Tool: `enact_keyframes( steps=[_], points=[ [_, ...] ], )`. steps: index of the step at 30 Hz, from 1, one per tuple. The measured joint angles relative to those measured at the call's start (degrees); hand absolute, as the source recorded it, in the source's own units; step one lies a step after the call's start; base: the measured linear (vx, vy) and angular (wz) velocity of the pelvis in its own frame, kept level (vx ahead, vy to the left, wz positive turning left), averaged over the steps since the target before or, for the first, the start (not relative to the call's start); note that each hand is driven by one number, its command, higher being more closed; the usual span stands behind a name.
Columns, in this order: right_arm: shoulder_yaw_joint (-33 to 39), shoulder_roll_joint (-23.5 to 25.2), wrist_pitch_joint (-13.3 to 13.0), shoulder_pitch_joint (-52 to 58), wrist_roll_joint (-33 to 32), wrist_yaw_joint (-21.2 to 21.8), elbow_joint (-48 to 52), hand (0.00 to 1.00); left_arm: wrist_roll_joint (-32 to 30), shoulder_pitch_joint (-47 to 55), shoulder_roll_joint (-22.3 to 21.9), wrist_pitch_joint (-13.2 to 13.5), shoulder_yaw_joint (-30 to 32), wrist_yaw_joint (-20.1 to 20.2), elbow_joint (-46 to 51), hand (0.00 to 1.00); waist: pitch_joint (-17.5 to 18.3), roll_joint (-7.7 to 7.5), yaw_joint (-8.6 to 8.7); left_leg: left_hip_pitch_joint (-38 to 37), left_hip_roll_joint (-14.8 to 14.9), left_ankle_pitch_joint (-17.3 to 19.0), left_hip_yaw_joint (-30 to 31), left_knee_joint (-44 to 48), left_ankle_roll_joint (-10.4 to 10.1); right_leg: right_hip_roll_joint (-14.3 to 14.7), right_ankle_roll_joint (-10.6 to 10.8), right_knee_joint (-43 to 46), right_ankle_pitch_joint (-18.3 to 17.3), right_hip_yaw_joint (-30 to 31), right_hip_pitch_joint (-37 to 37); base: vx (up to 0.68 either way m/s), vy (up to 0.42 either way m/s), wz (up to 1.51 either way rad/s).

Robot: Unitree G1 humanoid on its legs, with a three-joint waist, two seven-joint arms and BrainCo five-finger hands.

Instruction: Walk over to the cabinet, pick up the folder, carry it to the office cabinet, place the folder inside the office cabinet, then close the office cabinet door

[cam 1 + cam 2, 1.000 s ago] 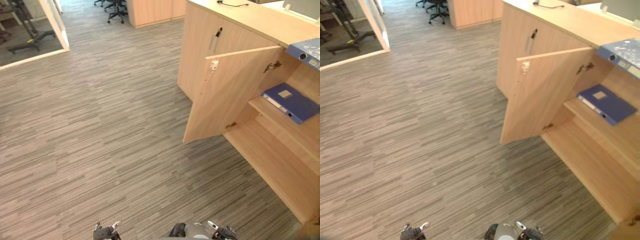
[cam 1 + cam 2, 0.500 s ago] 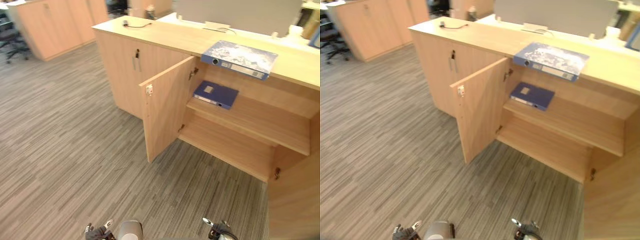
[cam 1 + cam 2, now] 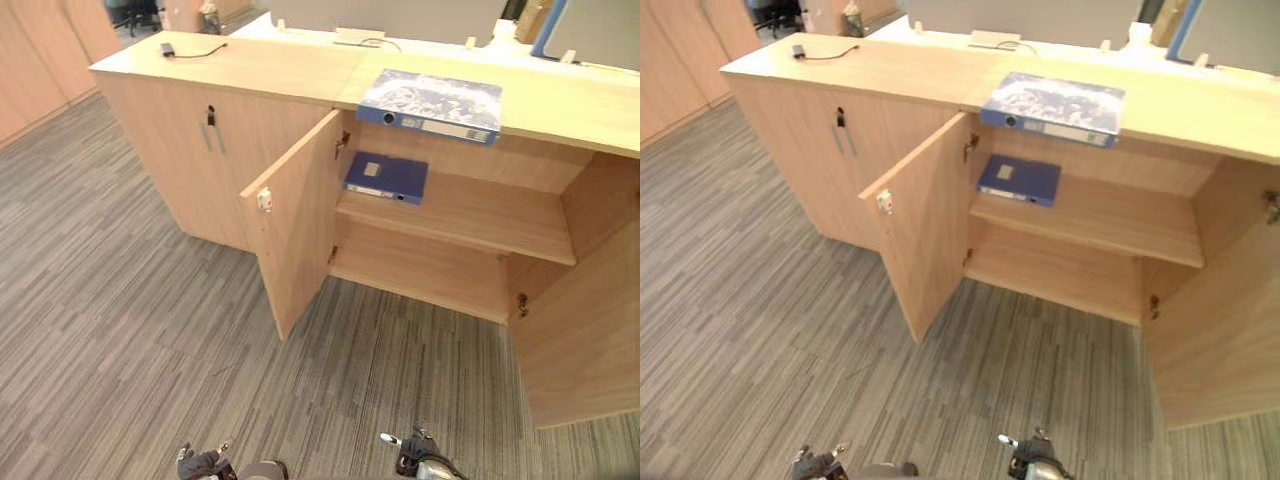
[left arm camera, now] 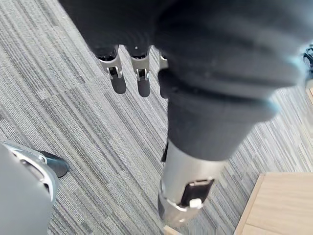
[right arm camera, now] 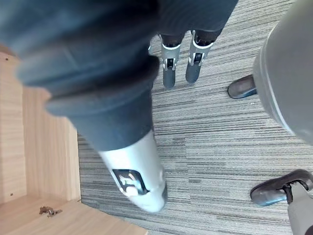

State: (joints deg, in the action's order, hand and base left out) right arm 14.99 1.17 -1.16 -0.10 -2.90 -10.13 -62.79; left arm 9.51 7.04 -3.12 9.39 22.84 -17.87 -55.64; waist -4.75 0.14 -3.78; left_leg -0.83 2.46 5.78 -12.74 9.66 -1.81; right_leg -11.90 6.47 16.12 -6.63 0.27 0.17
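Observation:
A light-blue patterned folder lies flat on top of the wooden office cabinet. A dark blue folder lies on the upper shelf inside. Both cabinet doors stand open, the left door swung towards me and the right door at the right. My left hand and right hand hang low, well short of the cabinet. In the wrist views the left hand's fingers and the right hand's fingers hang straight over the carpet, holding nothing.
Striped grey carpet runs from me to the cabinet. A closed door with dark handles adjoins the open bay. A black cable with a plug lies on the cabinet top. More wooden cabinets stand far left.
The camera has swung right and come nearer, so the open cabinet now sits centred with both doors showing. The folders have not moved. Both hands stay low.

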Motion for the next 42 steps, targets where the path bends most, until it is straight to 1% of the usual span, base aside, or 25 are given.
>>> enact_keyframes(
  steps=[2,3,4,6,8,9,10,12,13,14,15,17,19,22,24,26,27,30,32,33,34,35,36,39,42],
  points=[
    [-0.1,-0.9,0.0,0.0,0.4,0.0,1.8,0.00,-0.2,0.4,-0.6,-0.1,-0.2,0.2,0.0,0.00,-0.1,0.78,0.08,-3.1,-0.6,0.0,-1.7,-2.7,0.2,-0.7,-0.1,14.6,0.0,0.3,-7.6,-0.04,0.066,-0.90],
    [-0.1,-0.9,-0.1,0.6,0.6,0.0,3.7,0.00,-0.2,0.4,-0.5,-0.1,0.0,0.4,0.1,0.00,-0.6,0.28,0.63,-4.9,-1.7,0.6,-3.0,-3.3,0.2,-2.4,-1.6,22.4,0.9,-0.2,-11.2,-0.04,0.078,-0.58],
    [-0.3,-1.0,-0.4,1.5,0.6,0.0,5.1,0.00,-0.4,0.7,-0.6,-0.2,0.1,0.6,0.1,0.00,-0.8,0.30,1.28,-6.4,-2.4,1.5,-3.5,-3.5,0.2,-3.7,-3.1,26.0,2.0,-1.2,-12.2,-0.01,0.068,-0.34],
    [-0.6,-1.0,-0.9,2.3,0.6,0.0,6.4,0.00,-1.0,0.8,-0.8,-0.4,0.5,1.1,0.6,0.00,-0.6,0.22,1.62,-7.5,-2.8,2.4,-3.6,-3.7,1.0,-5.6,-3.6,28.4,2.3,-4.1,-12.7,0.06,0.028,-0.13],
    [-0.6,-1.1,-1.1,2.0,0.7,0.1,6.5,0.00,-1.0,1.0,-0.8,-0.5,0.6,1.4,0.5,0.00,-0.6,0.60,1.97,-8.1,-2.1,2.6,-3.4,-4.2,1.4,-6.3,-3.1,28.4,-1.5,-8.0,-13.2,0.12,-0.063,-0.04],
    [-0.4,-1.2,-1.1,1.9,0.7,0.1,6.3,0.00,-0.9,0.7,-0.9,-0.5,0.7,1.3,0.5,0.00,-1.1,0.74,2.25,-8.1,-0.8,2.9,-2.6,-4.3,1.2,-5.6,-3.1,26.8,-4.5,-11.5,-13.3,0.14,-0.157,0.12],
    [-0.4,-1.1,-1.1,1.2,0.9,0.1,6.3,0.00,-1.0,0.4,-0.9,-0.5,0.7,1.3,0.5,0.00,-1.8,0.85,2.45,-8.5,0.8,3.3,-1.9,-4.3,0.6,-4.2,-3.1,24.4,-5.6,-14.3,-13.8,0.15,-0.181,0.16],
    [-0.3,-1.0,-1.0,0.9,1.6,0.0,6.0,0.00,-0.9,0.5,-0.8,-0.4,0.7,1.4,0.4,0.00,-2.0,0.76,2.54,-9.2,2.2,3.7,-1.2,-4.4,-0.1,-2.6,-3.3,19.7,-5.3,-16.0,-14.9,0.19,-0.241,0.16],
    [-0.4,-0.6,-0.7,1.3,2.1,-0.1,4.8,0.00,-0.5,0.6,-0.1,-0.3,0.9,1.3,0.2,0.00,-1.8,-0.88,2.41,-10.5,1.6,4.6,-0.8,-4.5,-1.7,-2.0,-4.8,10.1,0.7,-16.6,-13.7,0.21,-0.261,0.16],
    [0.1,-1.0,-0.6,1.1,2.0,0.0,4.6,0.00,-0.4,0.2,-0.1,-0.2,1.3,1.3,-0.5,0.00,-2.2,-1.29,2.29,-11.5,1.4,4.9,-0.3,-4.4,-2.5,-2.0,-4.3,11.2,1.0,-16.2,-13.8,0.27,-0.256,0.09],
    [0.0,-2.0,-0.3,0.7,2.5,0.0,4.5,0.00,0.1,-0.1,-0.8,-0.6,1.3,1.3,-1.2,0.00,-2.2,0.06,2.26,-12.2,2.3,4.5,0.4,-4.4,-2.0,-1.6,-5.1,11.8,0.2,-17.2,-13.1,0.33,-0.253,-0.06],
    [0.0,-1.8,0.0,0.5,3.1,0.0,4.5,0.00,0.1,-0.8,-1.0,-0.8,1.5,1.3,-1.2,0.00,-2.0,0.28,2.20,-12.7,3.4,4.1,1.4,-4.5,-1.8,-0.7,-5.3,14.9,-4.2,-17.2,-14.2,0.38,-0.293,-0.12],
    [0.8,-1.7,0.1,0.4,3.0,0.0,4.1,0.00,0.1,-1.2,-1.0,-1.1,1.6,1.3,-1.2,0.00,-1.8,0.33,2.32,-13.5,4.5,4.1,1.7,-3.9,-1.9,0.4,-5.4,15.7,-6.6,-17.6,-13.4,0.32,-0.236,-0.02],
    [3.5,-1.5,0.0,0.7,2.2,-0.1,2.3,0.00,0.4,-1.2,-1.0,-1.1,1.7,1.4,-1.2,0.00,-1.5,0.39,2.88,-11.5,7.4,4.6,3.3,4.3,-2.8,2.3,-5.4,11.7,-7.5,-20.0,-8.0,0.33,-0.188,0.25],
    [3.7,-1.5,0.0,1.9,1.6,-0.1,2.3,0.00,0.3,-1.1,-1.0,-1.1,2.5,1.5,0.1,0.00,-1.3,0.49,2.80,-4.4,11.2,4.3,4.9,22.2,-4.7,4.8,-5.6,7.6,-7.5,-21.7,-3.0,0.31,-0.142,0.19],
    [3.6,-1.5,0.0,2.1,1.3,-0.1,2.3,0.00,0.3,-0.9,-0.7,-1.1,2.8,1.5,0.3,0.00,-1.6,0.26,2.59,1.4,14.1,0.0,6.2,36.0,-7.6,6.3,-5.8,4.6,-7.5,-21.8,0.6,0.33,-0.053,-0.06],
    [3.5,-1.4,0.0,2.3,1.1,-0.3,2.2,0.00,0.2,-0.4,-0.3,-1.0,2.6,1.6,1.3,0.00,-1.7,0.12,2.36,4.9,15.1,2.1,5.4,43.6,-6.5,6.8,-5.9,2.6,-7.4,-21.6,3.0,0.35,0.015,-0.11],
    [3.7,-1.1,0.0,2.3,-0.4,-0.7,2.1,0.00,0.4,0.1,0.0,-1.0,1.1,1.8,2.3,0.00,-2.0,-0.12,1.35,10.7,13.7,7.8,1.7,47.2,-4.4,5.8,-4.7,-2.0,-6.5,-20.4,7.5,0.26,0.089,-0.21],
    [3.7,-1.1,0.0,1.1,-0.5,-0.9,1.1,0.00,0.3,0.0,0.1,-0.8,0.4,2.0,3.2,0.00,-2.3,-0.39,0.52,14.0,10.7,10.4,0.0,40.9,-2.9,3.6,-4.1,-2.9,-6.1,-19.2,8.9,0.25,0.211,-0.34],
    [3.7,-1.0,0.0,0.1,-0.5,-0.9,0.8,0.00,0.3,0.0,0.1,-0.7,-0.1,2.0,3.6,0.00,-2.5,-0.29,0.03,14.8,8.5,10.0,0.5,31.6,-2.9,2.1,-3.7,-2.9,-6.1,-18.1,9.4,0.31,0.374,-0.56],
    [3.5,-1.3,-0.1,-0.6,-0.4,-0.9,0.9,0.00,0.2,0.4,-0.3,-0.5,-0.4,2.0,3.5,0.00,-2.4,0.99,-0.46,13.6,7.7,1.9,2.1,17.5,-2.0,2.1,-1.2,-2.9,-6.5,-16.6,9.7,0.26,0.324,-0.59],
    [3.3,-0.4,0.0,-1.1,-0.5,-0.9,0.6,0.00,0.8,-0.1,0.2,-0.4,0.0,2.2,3.5,0.00,-3.0,-0.22,-0.87,12.5,6.5,1.8,1.0,17.6,-1.3,1.0,0.0,-3.1,-6.8,-15.4,10.2,0.32,0.353,-0.32],
    [1.8,0.7,0.0,-1.0,-0.4,-0.7,0.7,0.00,0.4,-0.3,1.1,-0.2,-0.7,2.1,3.6,0.00,-3.0,-1.60,-0.56,11.0,4.5,1.2,0.4,14.8,-0.8,0.0,-0.3,-4.6,-6.6,-15.3,10.5,0.19,0.174,-0.01],
    [1.2,1.0,0.0,-1.2,-0.4,-0.7,0.7,0.00,0.4,-0.4,1.0,-0.2,-0.8,2.1,3.4,0.00,-3.2,-1.95,-0.74,8.3,1.5,1.1,-0.6,12.1,-0.7,0.7,-1.9,-6.9,-5.3,-15.5,11.0,0.16,0.106,0.07],
    [0.5,1.9,-0.1,-1.6,-0.3,-0.5,1.2,0.00,0.3,0.1,1.0,-0.2,-0.6,2.1,3.2,0.00,-3.0,-1.93,-1.03,5.6,-0.2,0.3,-1.6,8.0,0.7,-0.3,-1.1,-8.5,-3.9,-13.5,11.5,0.11,0.047,-0.20]
  ],
)
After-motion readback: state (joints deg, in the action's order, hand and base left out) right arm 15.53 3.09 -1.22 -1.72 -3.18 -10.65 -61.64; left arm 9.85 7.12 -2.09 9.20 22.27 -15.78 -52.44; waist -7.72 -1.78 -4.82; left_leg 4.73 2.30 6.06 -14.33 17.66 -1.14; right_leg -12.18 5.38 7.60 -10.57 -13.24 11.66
